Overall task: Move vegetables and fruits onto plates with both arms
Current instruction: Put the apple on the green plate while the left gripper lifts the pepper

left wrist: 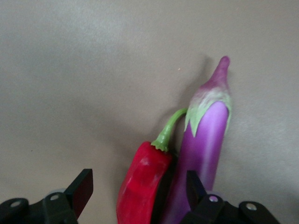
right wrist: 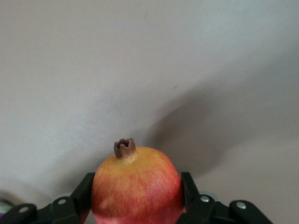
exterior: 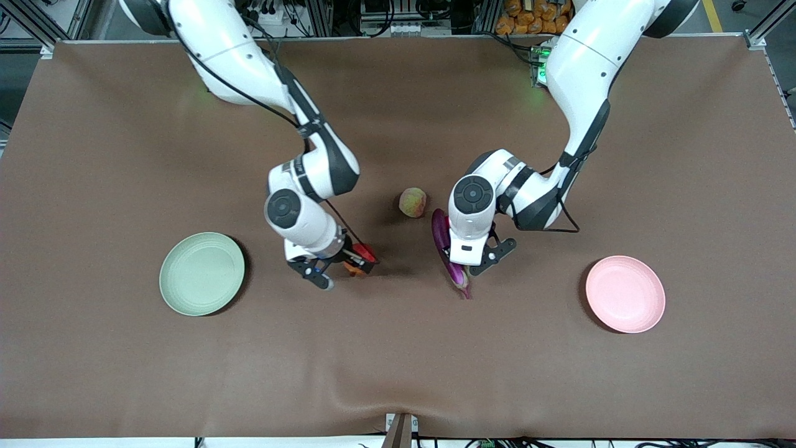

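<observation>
Brown table (exterior: 398, 373) (edges bare): right pincer (right wrist: 135, 191) clasps pomegranate (right wrist: 136, 184).

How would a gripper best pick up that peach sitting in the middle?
Probably from straight above, closing across the peach's widest middle. It is round with no handle, and stands apart from the eggplant, so the fingers would have room on either side. Gripping lower or higher risks it slipping out.

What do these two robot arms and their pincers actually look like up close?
Both arms are glossy white, rounded tubes with black bands at the joints and round grey caps at the wrists. Thin black cables run along them. The left gripper and right gripper are black, each with two flat, squared fingers bolted on with small silver screws. A green light glows at the left arm's base.
</observation>
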Robot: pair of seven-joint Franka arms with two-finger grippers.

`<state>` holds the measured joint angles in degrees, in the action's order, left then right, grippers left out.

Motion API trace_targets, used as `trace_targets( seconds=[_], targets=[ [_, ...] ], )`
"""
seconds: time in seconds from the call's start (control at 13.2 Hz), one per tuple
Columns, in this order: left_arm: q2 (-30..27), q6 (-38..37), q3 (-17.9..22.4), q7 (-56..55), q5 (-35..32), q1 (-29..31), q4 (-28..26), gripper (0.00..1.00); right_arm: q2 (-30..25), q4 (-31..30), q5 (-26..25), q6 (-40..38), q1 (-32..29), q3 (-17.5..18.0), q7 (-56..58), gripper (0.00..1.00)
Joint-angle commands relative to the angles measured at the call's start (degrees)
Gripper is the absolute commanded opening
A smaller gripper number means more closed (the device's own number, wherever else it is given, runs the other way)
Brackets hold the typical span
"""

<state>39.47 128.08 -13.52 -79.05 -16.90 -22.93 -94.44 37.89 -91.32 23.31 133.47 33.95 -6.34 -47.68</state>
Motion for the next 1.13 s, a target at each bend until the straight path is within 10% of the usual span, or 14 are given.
trace_targets(
  seconds=[0.0, 0.23, 0.53, 0.75, 0.91, 1.06],
  targets=[
    [-0.9, 0.5, 0.0, 0.1, -1.8, 0.4, -2.8, 0.73, -7.6, -1.7, -0.9, -12.8, -9.4, 1.1, 9.9, 0.51],
    [-0.7, 0.9, 0.0, 0.2, -1.9, 0.2, -3.4, 0.57, -8.2, -1.5, -0.9, -21.2, -20.6, 1.2, 29.1, 0.51],
    [-0.5, 2.4, -0.1, 0.2, -1.9, 0.0, -3.1, 0.00, -5.2, -1.4, -3.3, -21.4, -30.9, 1.1, 49.5, 0.54],
    [-2.7, 1.0, 0.1, 6.5, -2.1, 1.0, -3.3, 0.00, -2.5, -0.5, -7.0, -19.6, -34.5, 1.2, 57.3, 0.63],
    [-7.5, -3.4, -0.1, 13.4, -1.9, 4.2, -3.1, 0.00, -2.3, -0.6, -7.0, -20.0, -34.4, 1.2, 57.2, 1.00],
    [-10.8, -7.6, -0.1, 23.0, -1.3, 8.1, -3.5, 0.00, -2.7, -0.8, -6.8, -21.2, -33.3, 1.3, 56.0, 1.00]
  ],
)
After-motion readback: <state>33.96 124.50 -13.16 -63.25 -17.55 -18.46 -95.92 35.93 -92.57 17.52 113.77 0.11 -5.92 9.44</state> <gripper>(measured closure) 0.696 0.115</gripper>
